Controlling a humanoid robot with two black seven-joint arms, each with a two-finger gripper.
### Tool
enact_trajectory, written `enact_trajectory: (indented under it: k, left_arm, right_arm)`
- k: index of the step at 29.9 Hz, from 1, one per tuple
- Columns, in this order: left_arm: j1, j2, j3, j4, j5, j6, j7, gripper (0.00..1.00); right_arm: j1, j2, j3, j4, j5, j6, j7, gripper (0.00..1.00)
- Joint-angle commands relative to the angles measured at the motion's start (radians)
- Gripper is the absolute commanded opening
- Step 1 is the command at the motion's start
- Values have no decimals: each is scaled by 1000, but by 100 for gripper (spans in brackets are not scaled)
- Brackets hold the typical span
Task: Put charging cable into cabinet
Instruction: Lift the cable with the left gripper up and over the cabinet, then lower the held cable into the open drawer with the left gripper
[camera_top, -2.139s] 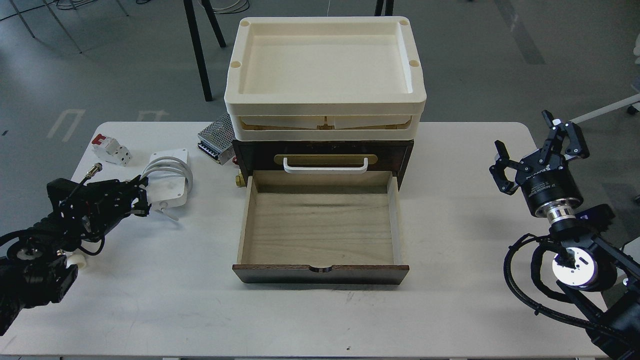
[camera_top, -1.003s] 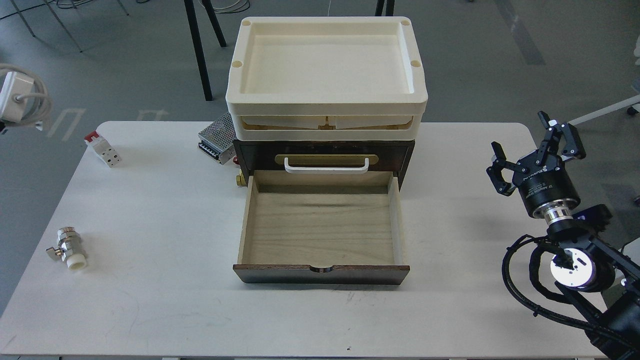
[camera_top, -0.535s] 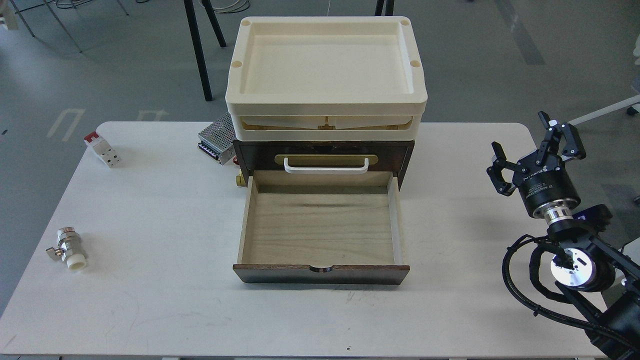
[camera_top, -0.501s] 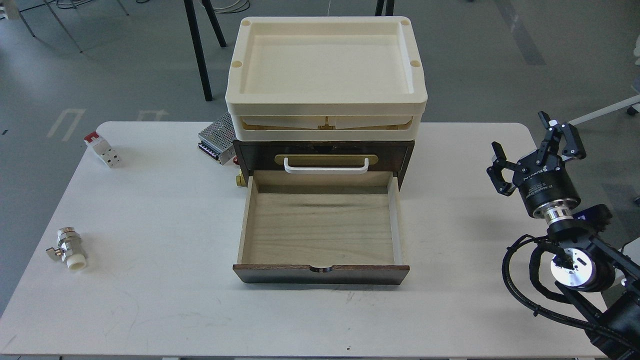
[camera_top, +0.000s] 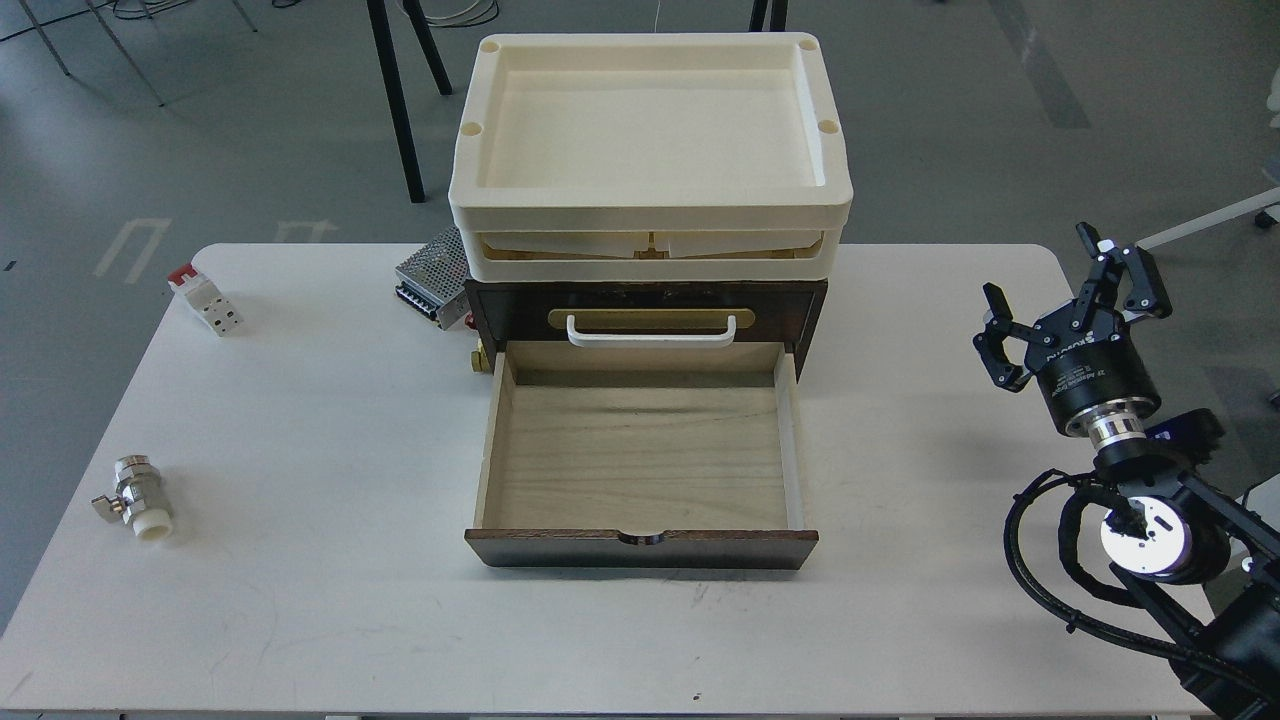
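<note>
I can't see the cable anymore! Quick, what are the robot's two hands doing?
Left gripper: not in view, so it cannot be told.
Right gripper: open, holding nothing, off the table's right side.

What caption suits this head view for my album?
Cabinet drawer open and empty; right end effector open beside it.

head view | high, looking forward and down | table (camera_top: 300, 560) fills frame | floor beyond

Lab, grey floor (camera_top: 200, 130), white table (camera_top: 330, 480), power-supply box (camera_top: 432, 278), valve (camera_top: 135, 493)
</note>
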Motion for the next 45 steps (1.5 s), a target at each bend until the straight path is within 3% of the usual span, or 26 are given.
enact_trajectory:
  k: [1, 13, 28, 35, 45]
  left_arm:
    - [6, -24, 10, -86, 102, -34, 0, 0]
    - [7, -83, 144, -327, 193, -42, 0, 0]
    - [73, -204, 452, -293, 440, 38, 0, 0]
    - [159, -302, 480, -184, 541, 64, 0, 0]
    - [187, -442, 482, 87, 549, 84, 0, 0]
  right_arm:
    - [1, 0, 1, 0, 0, 0, 0, 99]
    - [1, 0, 1, -2, 0, 0, 0, 99]
    - [3, 0, 1, -2, 0, 0, 0, 99]
    - [3, 0, 1, -2, 0, 0, 0, 99]
    - [3, 0, -1, -2, 0, 0, 0, 99]
